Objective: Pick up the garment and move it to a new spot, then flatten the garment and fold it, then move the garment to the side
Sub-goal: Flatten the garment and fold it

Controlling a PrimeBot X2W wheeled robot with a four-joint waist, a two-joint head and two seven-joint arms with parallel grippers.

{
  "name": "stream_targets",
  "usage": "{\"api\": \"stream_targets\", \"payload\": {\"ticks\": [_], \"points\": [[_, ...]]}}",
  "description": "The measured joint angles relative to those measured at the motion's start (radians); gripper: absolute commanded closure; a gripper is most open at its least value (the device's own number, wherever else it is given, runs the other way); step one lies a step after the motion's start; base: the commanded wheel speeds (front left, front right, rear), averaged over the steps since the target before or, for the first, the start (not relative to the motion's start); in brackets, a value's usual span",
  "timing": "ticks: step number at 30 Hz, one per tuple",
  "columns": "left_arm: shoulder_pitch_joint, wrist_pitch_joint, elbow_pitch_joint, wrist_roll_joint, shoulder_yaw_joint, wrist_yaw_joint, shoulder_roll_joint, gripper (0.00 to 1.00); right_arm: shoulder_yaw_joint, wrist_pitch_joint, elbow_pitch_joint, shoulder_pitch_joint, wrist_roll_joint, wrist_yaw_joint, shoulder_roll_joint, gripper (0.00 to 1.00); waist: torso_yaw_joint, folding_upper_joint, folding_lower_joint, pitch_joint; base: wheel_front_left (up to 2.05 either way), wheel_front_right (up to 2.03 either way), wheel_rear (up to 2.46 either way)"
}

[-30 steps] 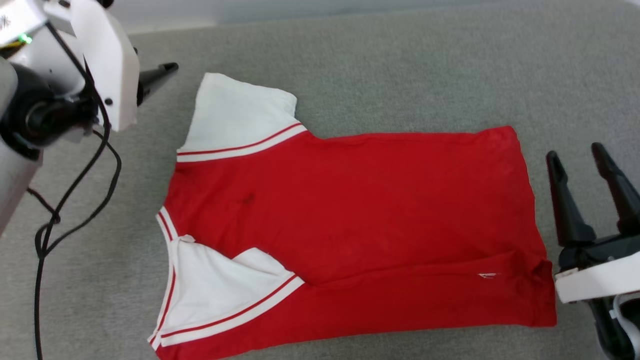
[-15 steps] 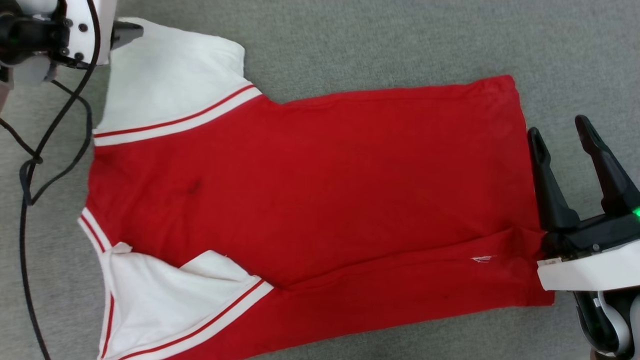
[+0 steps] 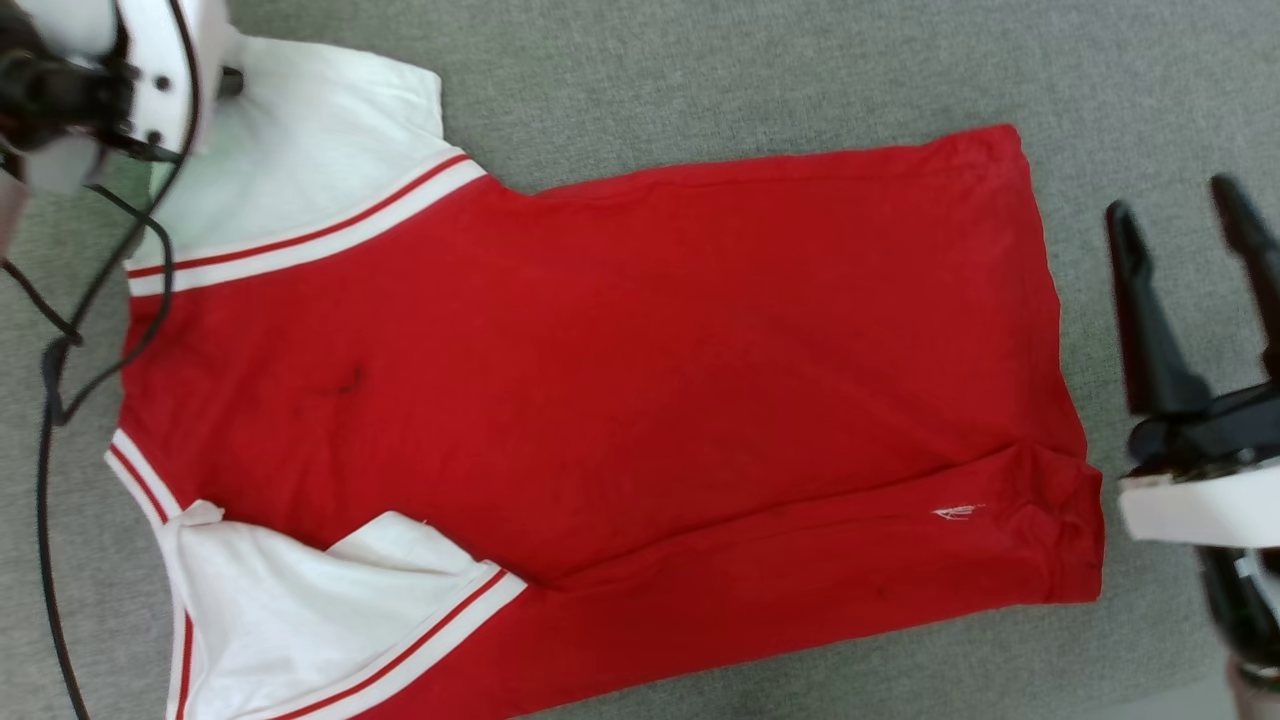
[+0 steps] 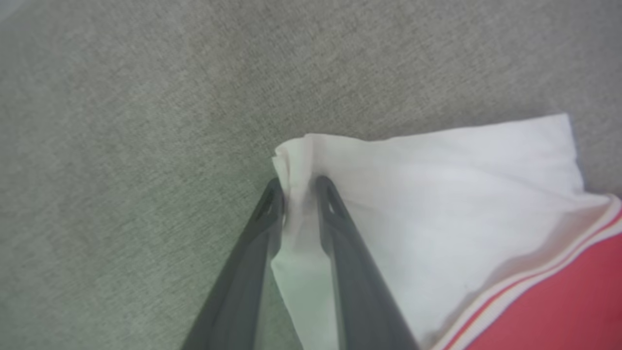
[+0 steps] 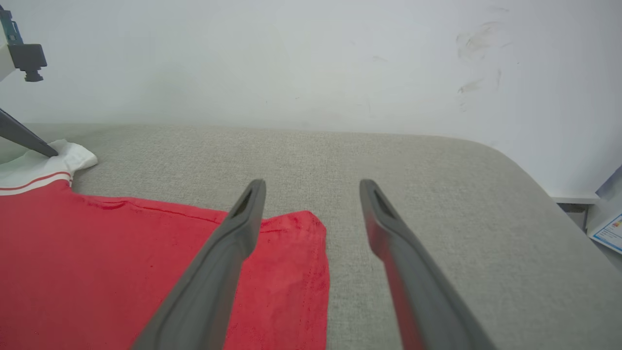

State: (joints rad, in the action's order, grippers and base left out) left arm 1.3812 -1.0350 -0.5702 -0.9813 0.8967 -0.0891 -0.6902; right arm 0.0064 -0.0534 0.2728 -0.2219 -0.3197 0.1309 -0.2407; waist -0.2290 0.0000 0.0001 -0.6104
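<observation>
**A:** Left dark two-fingered pincer (image 4: 299,182): clenched or loose?

**B:** Clenched. Its two long, tapered matte fingers pinch a bunched corner of the far white sleeve of the red jersey T-shirt (image 3: 620,380), the one with white short sleeves and red-and-white striped trim.

**A:** And the right dark pincer (image 3: 1172,200)?

**B:** Released. Both fingers are spread wide, near the shirt's hem but apart from it.

**A:** Where does the shirt lie?

**B:** It is spread flat on the grey coarse-woven cloth surface (image 3: 700,60), sleeves toward the robot's left and hem toward its right. The knit looks soft, with a shallow crease running along the near side.

**A:** Counts?

**B:** One shirt with two sleeves; the near sleeve (image 3: 300,600) is partly folded over itself. Two pincers, two fingers each. One small white mark (image 3: 958,512) near the hem. One thin black cable (image 3: 45,400) looping at the left.
</observation>
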Motion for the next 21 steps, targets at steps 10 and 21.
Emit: {"api": "stream_targets", "payload": {"ticks": [10,21], "points": [[-0.023,0.081,0.048,-0.003,0.026,-0.028,0.039,1.0,0.014,0.33,0.008,-0.193,-0.033,0.0,-0.218,0.0,0.051,0.0,0.0,0.072,0.0,0.0,0.0],[-0.037,0.142,0.143,-0.015,0.051,-0.039,0.066,1.0,0.266,0.954,-0.195,-0.492,-0.299,0.0,-0.49,0.0,0.146,0.0,-0.0001,0.107,0.0,0.0,0.0]]}}
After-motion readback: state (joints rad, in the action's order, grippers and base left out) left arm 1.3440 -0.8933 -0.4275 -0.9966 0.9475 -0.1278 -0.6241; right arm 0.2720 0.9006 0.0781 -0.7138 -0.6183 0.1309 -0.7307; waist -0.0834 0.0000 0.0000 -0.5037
